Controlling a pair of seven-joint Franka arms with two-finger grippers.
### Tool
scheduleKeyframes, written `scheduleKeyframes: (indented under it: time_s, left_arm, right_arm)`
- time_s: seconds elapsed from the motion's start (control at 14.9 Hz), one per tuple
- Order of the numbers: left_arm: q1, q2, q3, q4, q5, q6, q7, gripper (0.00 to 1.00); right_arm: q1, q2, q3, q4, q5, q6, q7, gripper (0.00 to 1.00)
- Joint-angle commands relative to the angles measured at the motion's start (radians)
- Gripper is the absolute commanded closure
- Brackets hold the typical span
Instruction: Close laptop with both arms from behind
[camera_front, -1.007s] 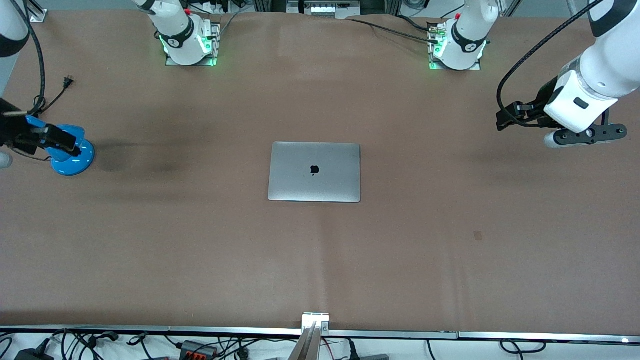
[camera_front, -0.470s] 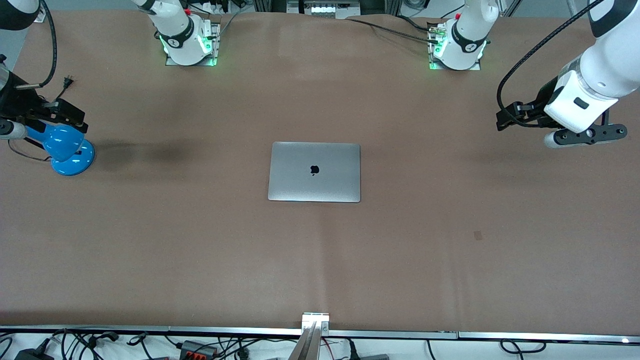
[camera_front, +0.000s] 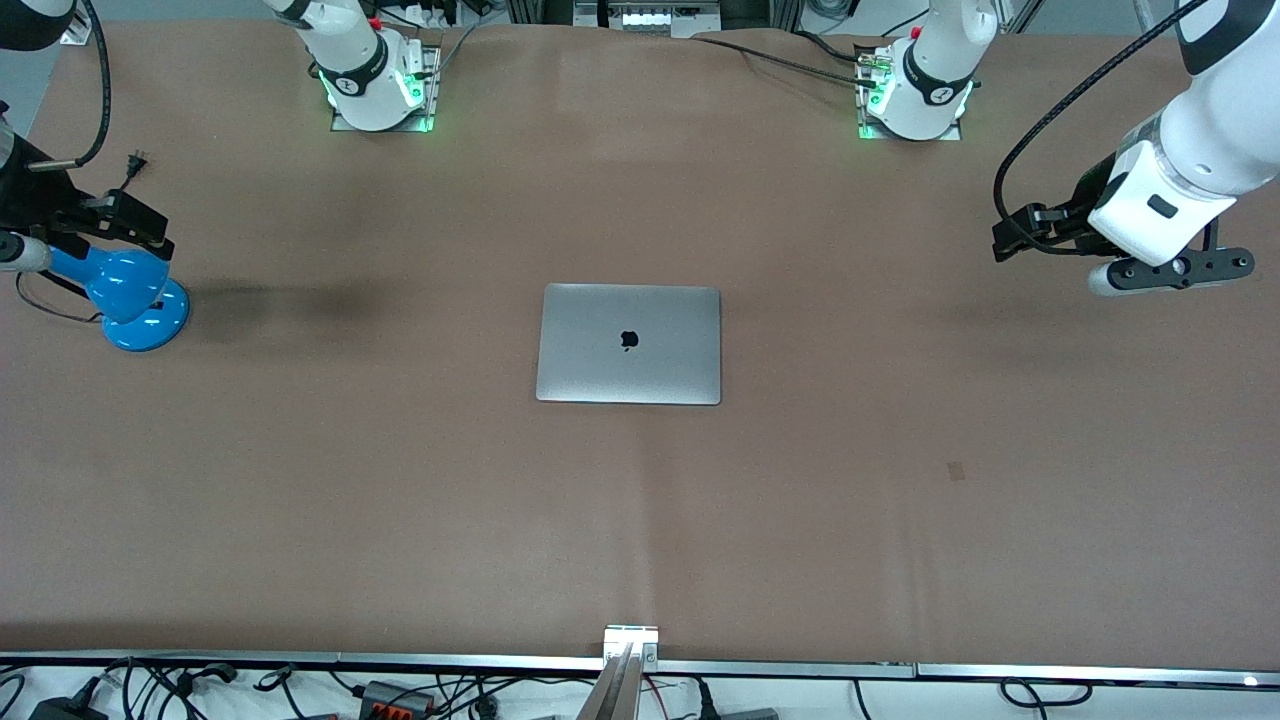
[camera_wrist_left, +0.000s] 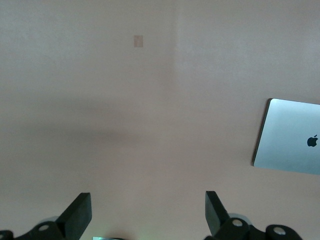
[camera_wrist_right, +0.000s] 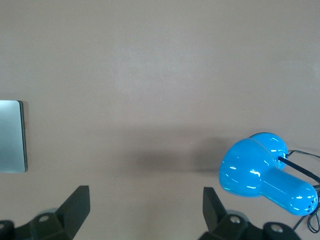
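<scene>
Black and spread wide, the left pincer hangs empty over bare counter at the left arm's end, well apart from the laptop. The right pincer is just as open and just as empty; it hangs over the right arm's end of the counter, above a blue desk lamp that stands there.

Over the last second the right arm has shifted a little at the same height, still over the lamp, while the left arm has kept its place. The laptop has not shifted at all. Its silver-grey lid lies flat, logo up, in the middle of the counter, touched by nothing. Judged from that, the closing is already done and both arms are parked; nothing seems left but to stay clear.

The laptop's long axis runs from one arm's end of the counter to the other, its short sides facing the arms' ends. Which long edge carries the hinge cannot be told from these views.
</scene>
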Motion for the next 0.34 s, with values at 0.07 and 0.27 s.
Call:
scheduleKeyframes:
  time_s: [0.07, 0.27]
  left_arm:
    - [-0.003, 0.000, -0.001, 0.014, 0.023, -0.005, -0.010, 0.00]
    - [-0.001, 0.000, -0.001, 0.014, 0.023, -0.005, -0.010, 0.00]
  right_arm:
    - [-0.005, -0.032, 0.006, -0.029, -0.006, -0.003, -0.011, 0.00]
    - [-0.005, -0.032, 0.006, -0.027, -0.008, 0.003, -0.011, 0.00]
